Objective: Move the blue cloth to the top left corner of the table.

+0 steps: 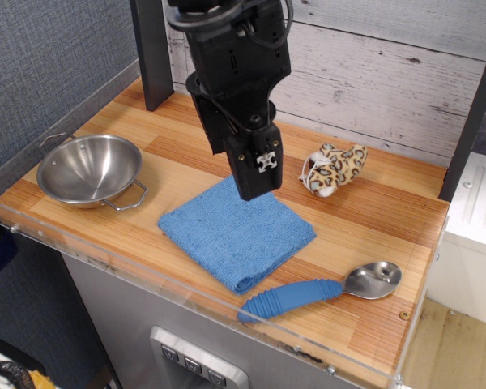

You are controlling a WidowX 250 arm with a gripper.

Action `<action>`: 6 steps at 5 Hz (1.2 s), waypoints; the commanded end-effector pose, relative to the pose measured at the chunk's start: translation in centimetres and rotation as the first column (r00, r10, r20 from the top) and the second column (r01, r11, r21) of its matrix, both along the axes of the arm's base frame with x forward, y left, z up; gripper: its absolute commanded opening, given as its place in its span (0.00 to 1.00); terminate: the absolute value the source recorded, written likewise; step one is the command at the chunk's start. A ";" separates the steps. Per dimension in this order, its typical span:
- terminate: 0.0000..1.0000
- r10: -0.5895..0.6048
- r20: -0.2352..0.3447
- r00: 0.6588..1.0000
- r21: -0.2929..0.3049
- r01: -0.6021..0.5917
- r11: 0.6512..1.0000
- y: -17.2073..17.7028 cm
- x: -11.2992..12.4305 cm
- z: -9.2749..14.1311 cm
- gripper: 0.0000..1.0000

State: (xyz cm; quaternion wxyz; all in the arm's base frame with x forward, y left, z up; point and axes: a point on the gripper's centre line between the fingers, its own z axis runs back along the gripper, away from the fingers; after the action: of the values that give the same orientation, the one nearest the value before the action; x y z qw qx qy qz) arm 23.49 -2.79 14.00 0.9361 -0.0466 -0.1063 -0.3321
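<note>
The blue cloth (236,237) lies flat and folded on the wooden table (389,223), near the middle towards the front. My black gripper (257,191) hangs from above over the cloth's far corner. Its fingertips are well above the cloth, and they do not touch it. The jaws are wide open, and nothing is held between them. The table's far left corner lies behind my arm, by a dark post.
A steel bowl (89,168) with handles stands at the left. A leopard-print plush toy (334,170) lies at the back right. A spoon (324,292) with a blue ribbed handle lies at the front right. A dark post (152,53) stands at the far left corner. A clear acrylic rim (146,271) edges the table.
</note>
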 end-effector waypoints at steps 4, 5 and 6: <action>0.00 0.155 -0.014 0.988 0.077 -0.153 0.985 3.6 2.9 -4.5 1.00; 0.00 0.177 -0.030 0.984 0.112 -0.173 0.979 3.8 3.7 -6.5 1.00; 0.00 0.196 -0.063 0.978 0.117 -0.188 0.975 3.8 3.8 -8.8 1.00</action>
State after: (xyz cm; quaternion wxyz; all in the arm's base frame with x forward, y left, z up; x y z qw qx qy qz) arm 27.06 0.96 4.23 0.9696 -0.0009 -0.0413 -0.2412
